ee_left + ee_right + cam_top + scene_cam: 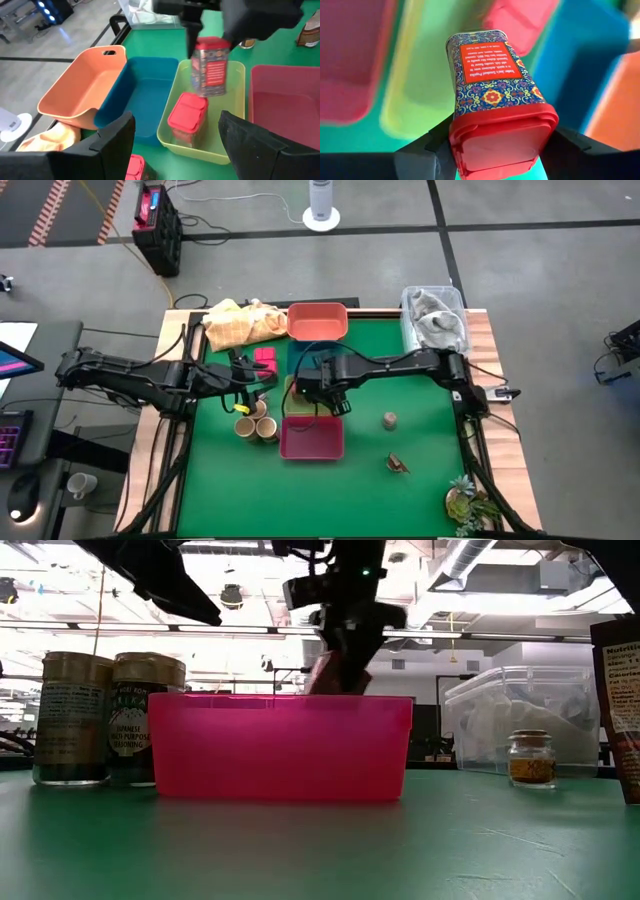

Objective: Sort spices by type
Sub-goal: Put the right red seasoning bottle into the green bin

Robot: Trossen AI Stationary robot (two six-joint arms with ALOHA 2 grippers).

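My right gripper (328, 392) is shut on a red-lidded patterned spice tin (210, 70) above the yellow-green tray (235, 75). A second red-lidded tin (187, 118) lies inside that tray. My left gripper (175, 150) is open and hovers at the table's left, near the pink tins (265, 360) standing on the mat. Three tan tubs (255, 423) stand left of the magenta tray (312, 438). A small corked glass jar and a dark brown piece (398, 465) rest on the mat to the right. My right gripper pinches the tin's red lid end (502, 135) between its two fingers (427, 147), one on each side. The fingers come from above, pointing down. The tin hangs below them, lifted clear over the yellow-green tray, its patterned body (487, 70) pointing downward.
An orange tray (318, 320) and a blue tray (145, 95) lie beyond the yellow-green one. A yellow cloth (235, 323), a clear bin (435, 315) and a green sprig (468, 502) sit at the table's edges. Open mat lies at the near side.
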